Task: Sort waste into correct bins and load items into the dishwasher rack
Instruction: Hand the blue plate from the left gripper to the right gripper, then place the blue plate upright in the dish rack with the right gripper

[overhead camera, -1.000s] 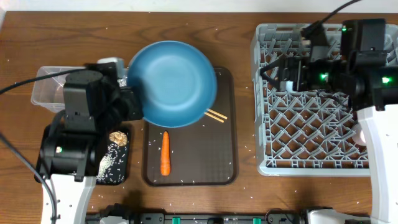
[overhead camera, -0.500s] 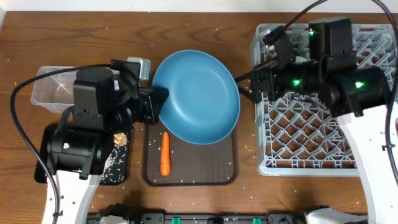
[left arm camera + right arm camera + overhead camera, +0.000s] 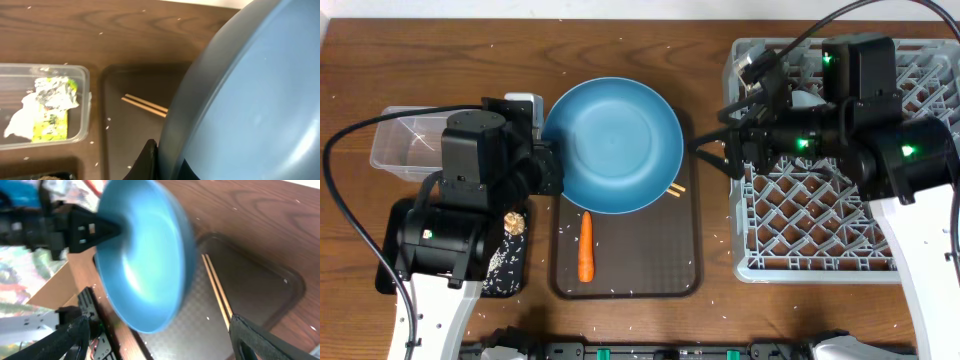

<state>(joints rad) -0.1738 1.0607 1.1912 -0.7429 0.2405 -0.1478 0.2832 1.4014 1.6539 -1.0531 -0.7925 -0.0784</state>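
The left gripper point(image 3: 552, 168) is clamped hard on the left rim of the blue plate point(image 3: 612, 145), and that plate is up in the air, hanging over the top end of the brown serving tray point(image 3: 660, 265). From the left wrist you see one dark finger point(image 3: 149, 161) pressed right against the plate's edge. Across the way the right gripper point(image 3: 710, 155) sits just off the plate's right rim, fingers spread wide with nothing between them, not touching the plate as far as I can tell. Under the plate's lower right edge the chopsticks point(image 3: 673, 187) poke out, lying flat on the tray. Further down the tray lies the carrot point(image 3: 585, 246), pointing lengthwise, well apart from the chopsticks. Left of the arm there's the clear tub point(image 3: 392, 140), and inside it the snack wrapper point(image 3: 51, 112) with the crumpled paper point(image 3: 17, 122) beside it. Below that, the black tray point(image 3: 520, 285) holds the brown lump point(image 3: 510, 222) and a patch of rice point(image 3: 498, 262). Over on the right the grey rack point(image 3: 820, 235) stands on the table point(image 3: 520, 50), partly hidden behind the right arm.
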